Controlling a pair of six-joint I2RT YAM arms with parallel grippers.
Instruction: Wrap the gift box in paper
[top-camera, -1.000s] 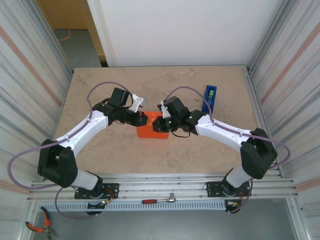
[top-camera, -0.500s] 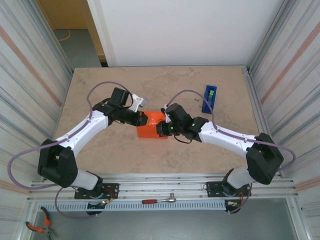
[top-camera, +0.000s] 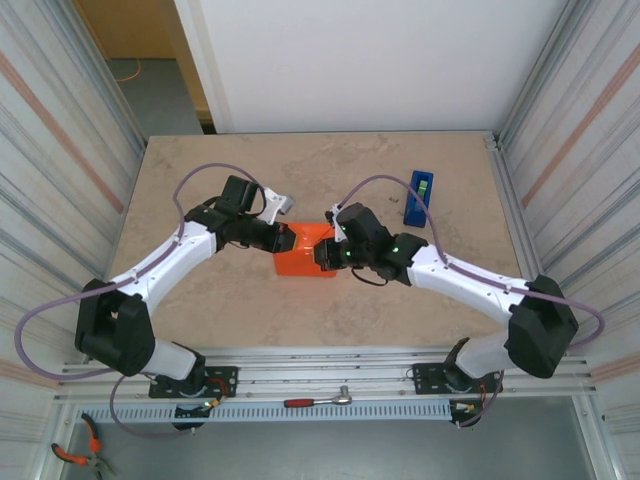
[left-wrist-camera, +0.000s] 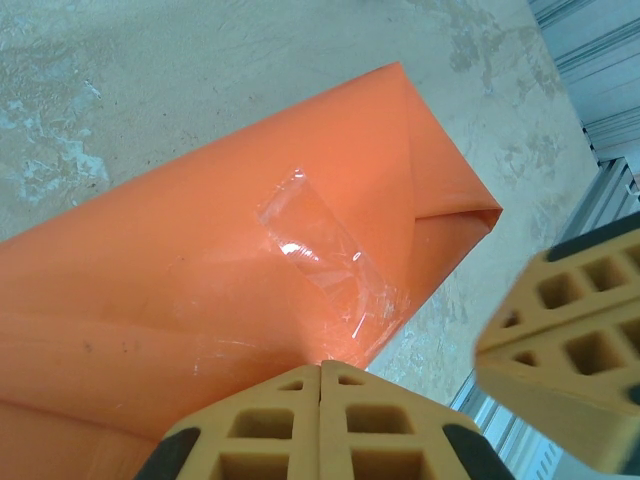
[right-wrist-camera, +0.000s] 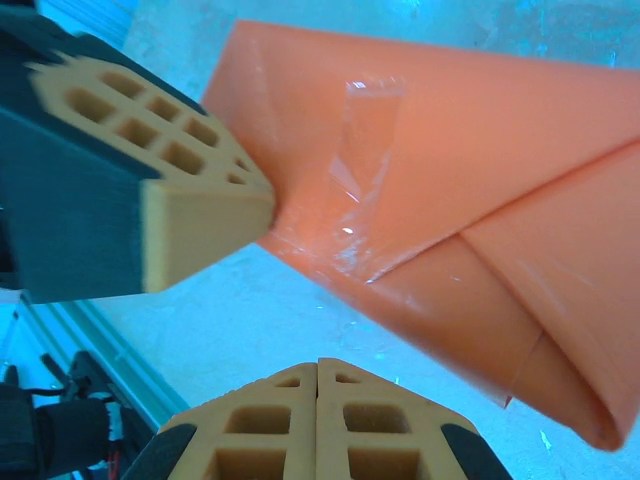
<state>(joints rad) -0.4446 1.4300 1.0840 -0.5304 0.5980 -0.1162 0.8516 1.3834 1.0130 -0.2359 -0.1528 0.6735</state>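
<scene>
Since the paper (top-camera: 298, 262) is already folded round into a squat orange parcel in the mid. of the desk (top-camera: 300, 170), the gift box is prob. inside it, under the folds. No pink is on show. The parcel lies between the two arms, w/ the blue tape dispenser (top-camera: 419, 197) well apart at far right. A strip of clear tape (left-wrist-camera: 320, 250) holds the main seam. One end of the parcel is folded into a triangular flap, loose-looking at its tip.

The left gripper (left-wrist-camera: 320, 375) has its fingers together w/ nothing between them, tips pressed against the parcel's side near the taped seam. The right gripper (right-wrist-camera: 318, 370) is also closed on nothing, tips just beside the parcel's lower edge; can't tell if they touch.

Handling, my guess: it's light, so it'll slide on the smooth desk if pushed from one side only, i.e. it needs a counter-push from the other arm. The paper is thin, slick, creases easily & could tear at corners, but the box under it should give stiff flat faces. Best contact = flat faces or box edges, w/ closed tips pressing, not pinching. Don't drag over the tape (could peel).
</scene>
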